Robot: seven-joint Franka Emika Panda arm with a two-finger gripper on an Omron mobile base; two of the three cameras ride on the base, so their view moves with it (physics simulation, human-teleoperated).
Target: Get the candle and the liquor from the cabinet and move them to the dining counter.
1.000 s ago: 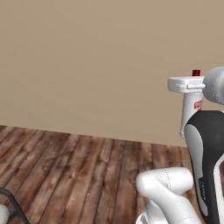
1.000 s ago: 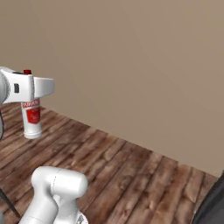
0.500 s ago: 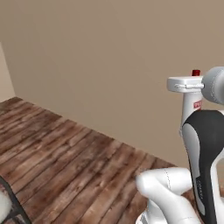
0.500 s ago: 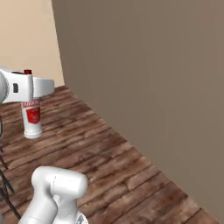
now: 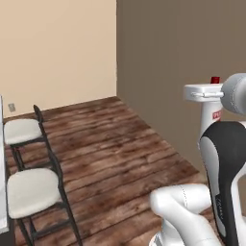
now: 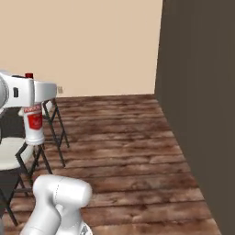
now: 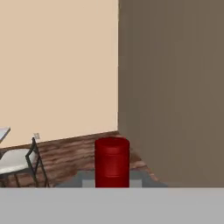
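Claw [image 6: 33, 108] pinching the bottle [image 6: 34, 126] upright at left of frame, likely for carrying toward the stools [image 5: 30, 192] at lower left.

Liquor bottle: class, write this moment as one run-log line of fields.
held: liquor, upright, red cap up | tool: shut on liquor | nearby: stools on wood floor | candle: unseen | stage: carrying
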